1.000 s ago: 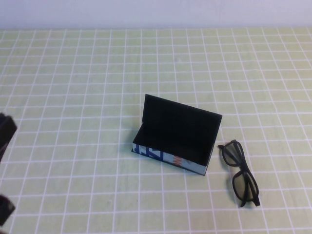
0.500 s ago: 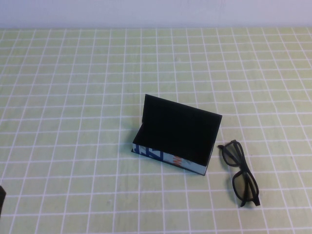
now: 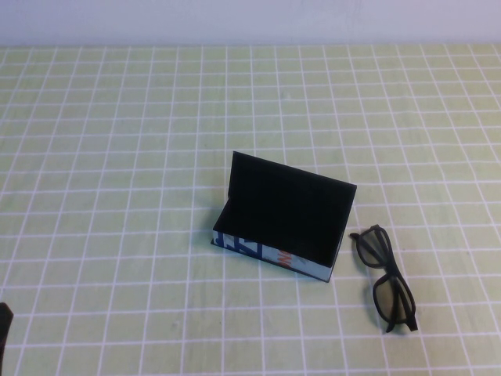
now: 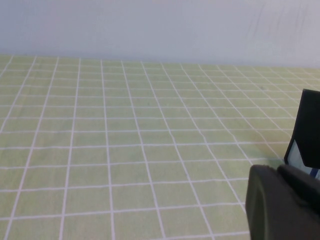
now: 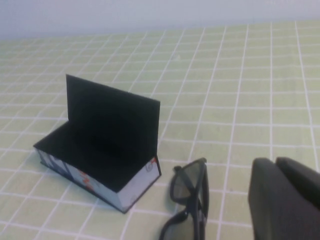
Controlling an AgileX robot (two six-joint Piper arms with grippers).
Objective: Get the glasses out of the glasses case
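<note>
Left gripper (image 3: pixel 3 325) is seen only as a dark sliver at the near-left corner of the worktop (image 3: pixel 117 157); its opening cannot be told. Right gripper (image 5: pixel 287 200) is not seen from above; in its own wrist view one dark finger shows low in the frame, just right of the glasses, and whether it is wide or narrow cannot be told. Glasses (image 3: pixel 385 278) are laid out of the case, flat on the green grid cloth toward the near-right, folded, lenses dark, just beside the case's right end. Glasses case (image 3: pixel 282 227) is set near centre, lid stood open and upright at the far side, black interior exposed, light blue printed side turned to the near edge.
</note>
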